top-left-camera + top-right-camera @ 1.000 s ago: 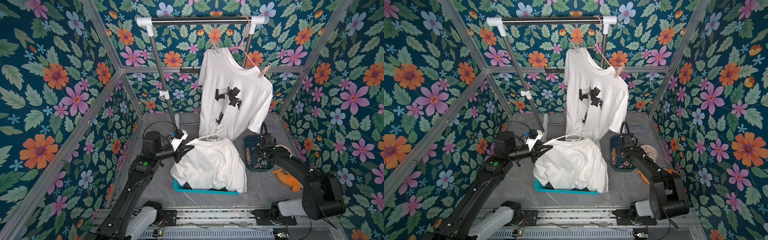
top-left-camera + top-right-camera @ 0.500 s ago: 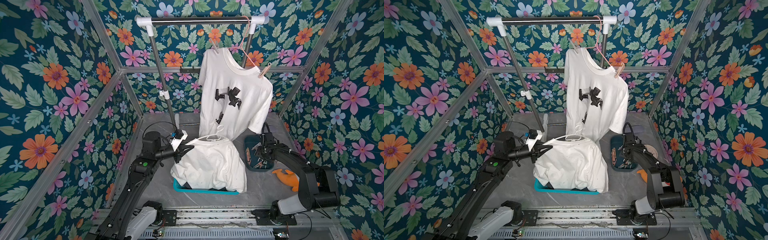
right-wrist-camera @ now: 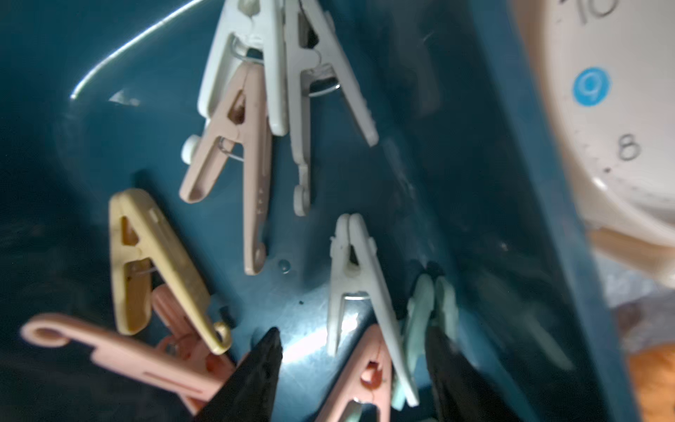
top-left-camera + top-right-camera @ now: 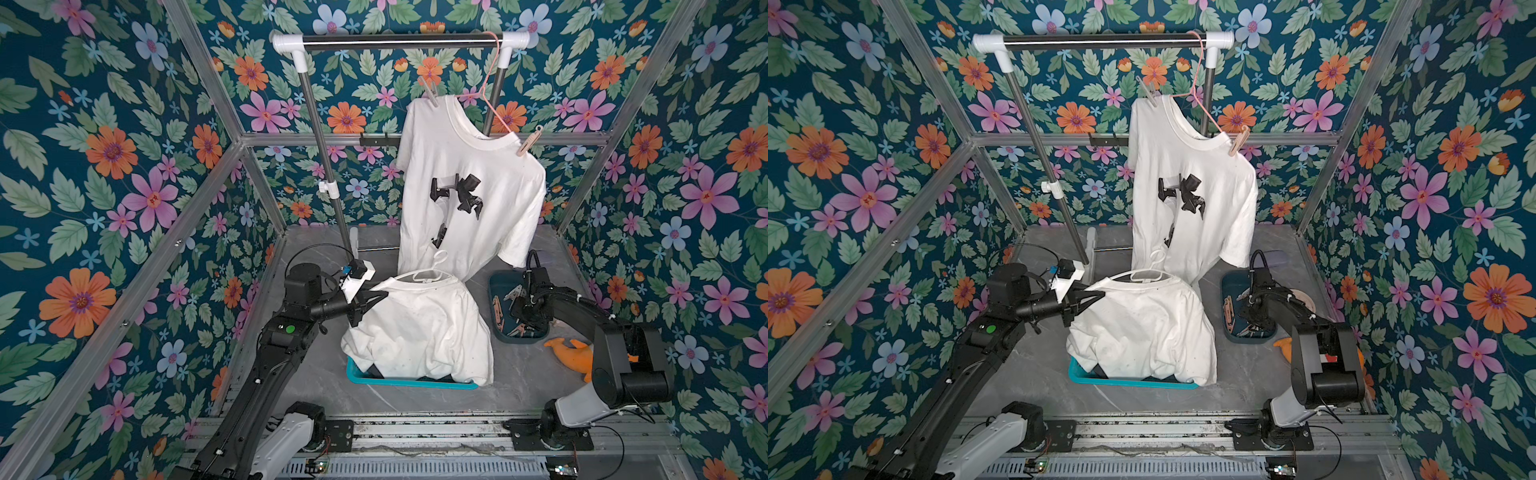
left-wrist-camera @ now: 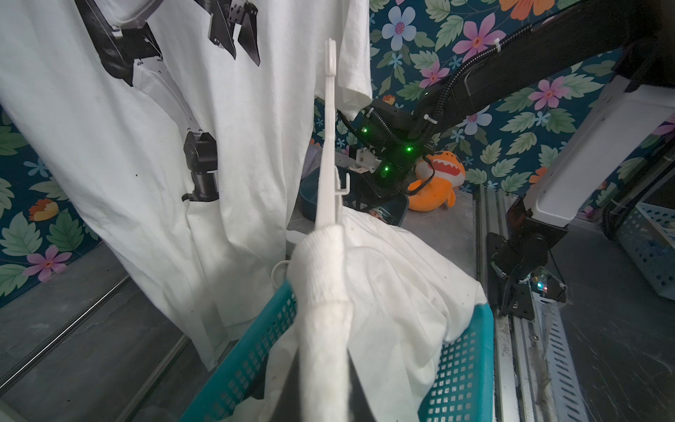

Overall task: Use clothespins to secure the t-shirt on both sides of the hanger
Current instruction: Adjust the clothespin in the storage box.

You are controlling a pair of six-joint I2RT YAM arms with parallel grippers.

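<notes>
**Right arm down in the peg tub, left arm on the shirt shoulder**

A printed white cotton t-shirt [image 4: 469, 174] hung from the steel rail [image 4: 399, 37], upper centre-right in both top views. It had one peg clipped at each shoulder.

Below it, at centre frame, a crumpled white t-shirt [image 4: 419, 328] sat on a white plastic hanger [image 5: 328, 146]. It lay draped over a turquoise perforated plastic basket [image 4: 361, 376]. No peg showed on this shirt. The cloth was judged soft and limp, likely to slide along the hanger arm unless pinched together with it.

The left gripper [image 4: 380, 296], left of centre, had its jaws pressed together on this shirt's shoulder, over the hanger's end.

The dark teal plastic tub [image 4: 496, 282], right of centre, held a loose scatter of small plastic spring clothespins [image 3: 233, 153]. They were salmon-pink, beige, yellowish, pale grey and pale green, and several overlapped.

The right gripper [image 3: 352, 336] was down inside the tub with its jaws spread. It stood astride a pale grey peg and a salmon one, and as far as could be told it pinched nothing.

- **Handling:** the pegs were judged light, stiff and smooth, apt to skid on the tub floor.
- **Where to grip:** best taken across the two flared prongs behind the spring, so that a squeeze opens the mouth.
- **Risk:** overlapping neighbours might lift along with the one taken.
</notes>
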